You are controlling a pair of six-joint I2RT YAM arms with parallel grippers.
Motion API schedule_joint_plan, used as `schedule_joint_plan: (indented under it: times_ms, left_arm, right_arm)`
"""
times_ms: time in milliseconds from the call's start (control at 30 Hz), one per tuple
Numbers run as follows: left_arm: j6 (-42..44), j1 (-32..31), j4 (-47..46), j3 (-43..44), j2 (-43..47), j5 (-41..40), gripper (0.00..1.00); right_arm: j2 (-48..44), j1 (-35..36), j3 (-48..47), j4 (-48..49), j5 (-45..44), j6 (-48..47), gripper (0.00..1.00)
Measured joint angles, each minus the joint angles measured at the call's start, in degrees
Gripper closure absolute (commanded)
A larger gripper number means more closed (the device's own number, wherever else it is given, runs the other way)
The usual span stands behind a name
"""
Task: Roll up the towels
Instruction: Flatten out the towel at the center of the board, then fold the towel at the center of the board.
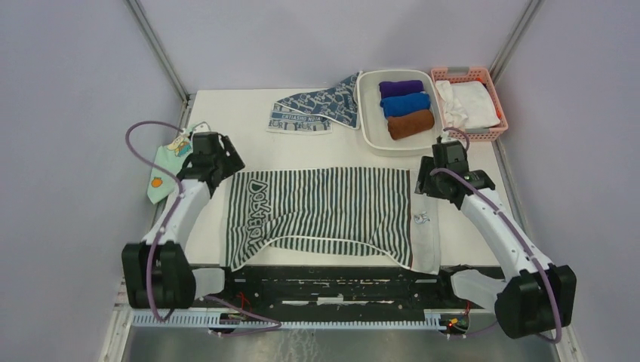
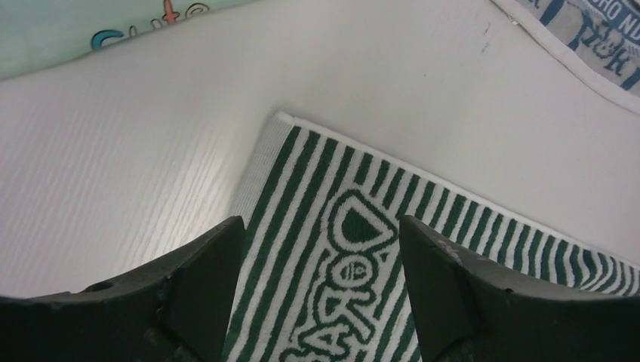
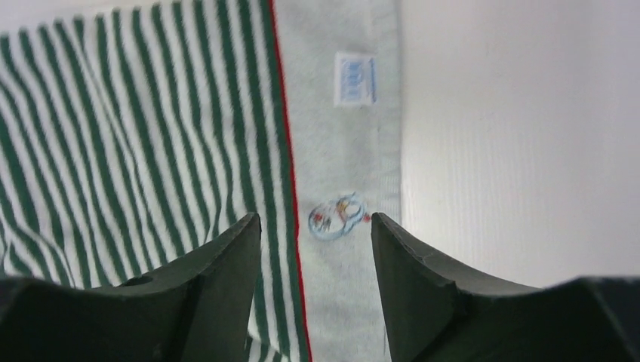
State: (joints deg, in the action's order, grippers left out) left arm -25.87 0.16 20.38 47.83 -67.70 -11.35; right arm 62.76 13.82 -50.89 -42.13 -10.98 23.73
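The green-and-white striped towel lies spread flat mid-table, its white lettering at the left end. My left gripper hovers open over its far left corner, the lettering showing between the fingers. My right gripper is open over the towel's right end, above the stripes and a pale grey band with a small label, fingers apart. Neither holds anything. The blue-grey patterned towel lies folded over itself at the back, its edge visible in the left wrist view.
A white bin at the back right holds purple, blue and brown rolls. Beside it stands a pink basket with white cloth. A mint-green cartoon cloth lies at the left table edge, beside the left arm.
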Motion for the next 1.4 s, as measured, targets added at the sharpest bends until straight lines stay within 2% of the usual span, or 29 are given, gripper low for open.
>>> schedule_joint_plan:
  times_ms: [200, 467, 800, 1167, 1400]
  left_arm:
    - [5.2, 1.3, 1.2, 13.2, -20.1, 2.3, 0.25]
    - [12.3, 3.6, 7.2, 22.6, -34.6, 2.5, 0.31]
    - [18.5, 6.0, 11.1, 23.3, -38.4, 4.1, 0.46]
    - [20.0, 5.8, 11.3, 25.9, -41.9, 8.4, 0.5]
    - [20.0, 5.8, 11.9, 27.9, -43.9, 8.5, 0.63]
  right_arm:
    - [7.3, -8.3, 0.1, 8.8, 1.0, 2.4, 0.37]
    - [8.9, -9.2, 1.6, 13.1, 1.2, 3.3, 0.37]
    - [9.2, -9.3, 2.1, 14.0, 1.2, 3.1, 0.37]
    - [9.2, -9.3, 2.7, 14.8, 1.2, 3.0, 0.37]
    - [9.2, -9.4, 2.8, 14.7, 1.2, 2.8, 0.37]
